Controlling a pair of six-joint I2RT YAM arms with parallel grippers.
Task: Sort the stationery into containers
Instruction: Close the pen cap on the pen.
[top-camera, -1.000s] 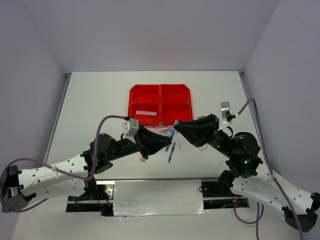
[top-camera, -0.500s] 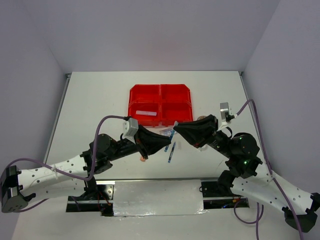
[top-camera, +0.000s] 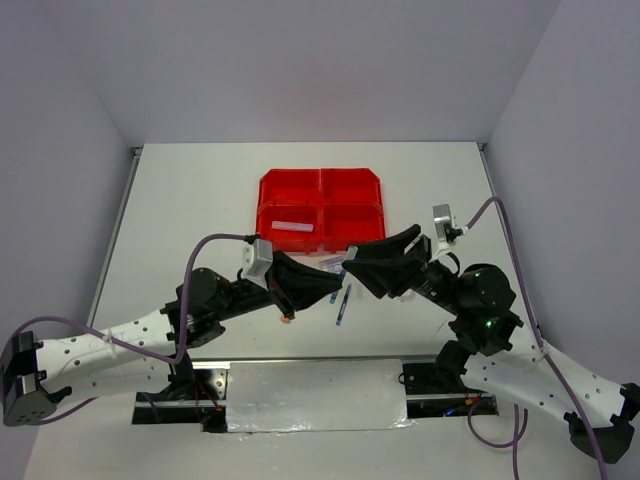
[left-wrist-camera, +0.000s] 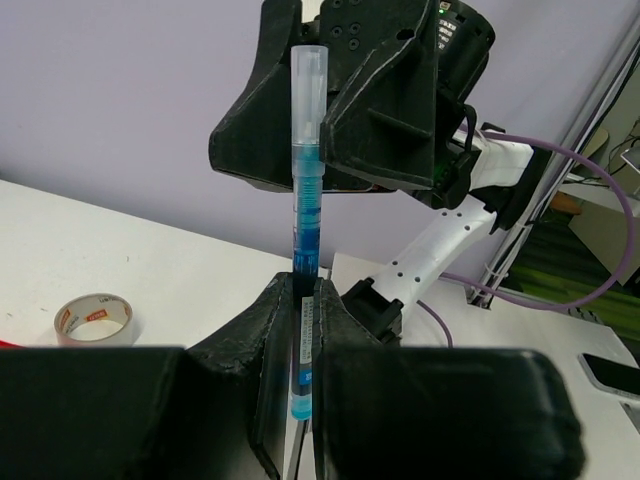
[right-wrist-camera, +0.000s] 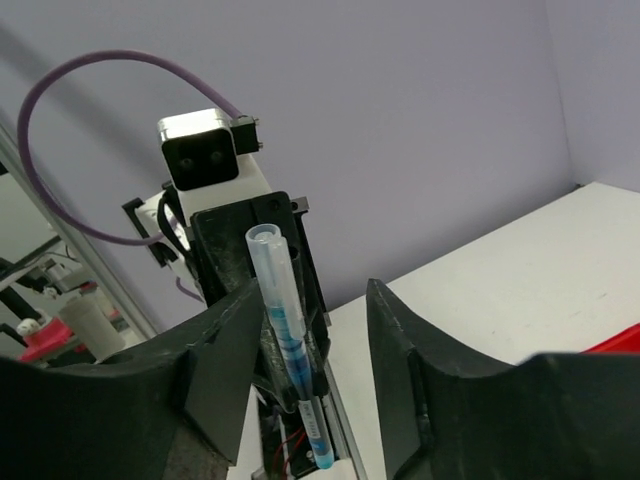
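Observation:
My left gripper (top-camera: 336, 288) is shut on a blue pen (top-camera: 345, 268) and holds it upright above the table; the pen (left-wrist-camera: 304, 200) stands between its fingers in the left wrist view. My right gripper (top-camera: 349, 263) is open, with its jaws spread on either side of that pen (right-wrist-camera: 287, 335) and not touching it. A second blue pen (top-camera: 343, 306) lies on the table below them. The red containers (top-camera: 270, 182) sit just beyond. A pale oblong item (top-camera: 292, 227) lies in the near left bin. A clear tape roll (left-wrist-camera: 93, 318) lies on the table.
A small orange item (top-camera: 287, 318) shows under my left arm. The two arms meet close together in front of the bins. Pale lilac walls enclose the table on three sides.
My right gripper's jaws have opened around the upright pen, which stays in my left gripper. Both arms have shifted only slightly.

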